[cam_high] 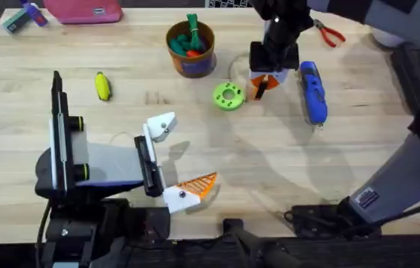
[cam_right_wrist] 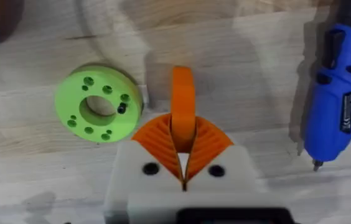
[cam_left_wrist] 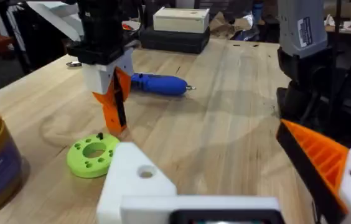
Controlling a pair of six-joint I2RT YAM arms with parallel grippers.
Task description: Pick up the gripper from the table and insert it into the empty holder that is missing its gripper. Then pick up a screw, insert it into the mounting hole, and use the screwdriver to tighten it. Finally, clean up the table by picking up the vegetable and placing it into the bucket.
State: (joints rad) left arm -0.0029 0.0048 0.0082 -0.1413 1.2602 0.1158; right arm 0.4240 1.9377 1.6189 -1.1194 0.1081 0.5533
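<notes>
My right gripper (cam_high: 263,82) points down at the far middle of the table, its orange pads (cam_right_wrist: 154,137) shut on the small orange gripper (cam_right_wrist: 183,99). That piece hangs tip down, at or just above the wood (cam_left_wrist: 116,115). The left gripper (cam_high: 174,158) lies low near the front, open. Its far white finger is the empty holder (cam_high: 164,125) (cam_left_wrist: 135,177), with a bare mounting hole. Its near finger carries an orange tip (cam_high: 199,184). The blue screwdriver (cam_high: 313,91) lies right of my right gripper. The yellow vegetable (cam_high: 103,85) lies at the far left. The bucket (cam_high: 191,48) stands at the back.
A green ring (cam_high: 228,97) with several holes and a small dark screw (cam_right_wrist: 121,109) lies just left of the right gripper. The bucket holds green and red toy pieces. Red pliers (cam_high: 329,33) lie at the back right, a pink case (cam_high: 83,9) at the back left.
</notes>
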